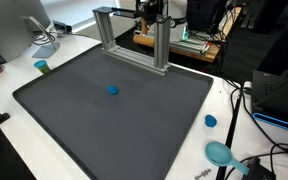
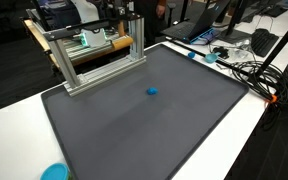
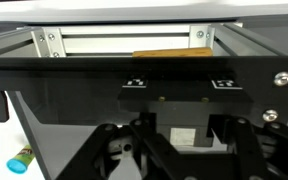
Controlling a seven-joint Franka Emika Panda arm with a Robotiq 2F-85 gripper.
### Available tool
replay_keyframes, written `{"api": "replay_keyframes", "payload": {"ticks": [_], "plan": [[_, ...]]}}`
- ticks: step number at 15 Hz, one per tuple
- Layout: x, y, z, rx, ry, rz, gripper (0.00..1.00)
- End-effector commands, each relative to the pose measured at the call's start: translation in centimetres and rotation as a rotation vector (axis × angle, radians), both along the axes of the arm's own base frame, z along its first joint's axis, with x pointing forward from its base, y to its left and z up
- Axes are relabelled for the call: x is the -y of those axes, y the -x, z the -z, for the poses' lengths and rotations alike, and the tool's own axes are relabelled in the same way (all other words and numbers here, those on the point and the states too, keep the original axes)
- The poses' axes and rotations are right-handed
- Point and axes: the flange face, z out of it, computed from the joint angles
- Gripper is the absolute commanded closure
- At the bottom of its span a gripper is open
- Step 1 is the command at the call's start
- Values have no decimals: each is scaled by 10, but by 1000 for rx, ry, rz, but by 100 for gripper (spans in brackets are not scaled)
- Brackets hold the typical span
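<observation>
In an exterior view my gripper (image 1: 152,12) hangs at the back of the table, just above the top bar of an aluminium frame (image 1: 134,40). The wrist view is mostly filled by the frame's black top plate and the gripper's finger links (image 3: 182,150); the fingertips are out of sight. A small pale square (image 3: 182,135) shows between the links, and I cannot tell what it is. Beyond it lie the frame's rails (image 3: 124,42) and a wooden strip (image 3: 174,54). A small blue object (image 1: 112,89) (image 2: 152,91) rests alone on the dark mat (image 1: 84,130), far from the gripper.
A blue object (image 1: 210,121) and a teal scoop (image 1: 220,152) lie on the white table edge. A blue-capped green item (image 1: 42,67) (image 3: 20,160) sits by the mat's far corner. Cables (image 2: 249,70) and electronics crowd the table's side.
</observation>
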Motion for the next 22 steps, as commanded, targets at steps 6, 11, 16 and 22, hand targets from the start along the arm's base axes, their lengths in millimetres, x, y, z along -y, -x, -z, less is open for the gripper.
{"api": "replay_keyframes", "payload": {"ticks": [6, 11, 16, 22], "plan": [[3, 9, 2, -71, -24, -27, 11], [7, 9, 3, -81, -47, -28, 38], [-3, 6, -2, -56, -33, -37, 72], [-9, -9, -10, -43, -47, -45, 78]]}}
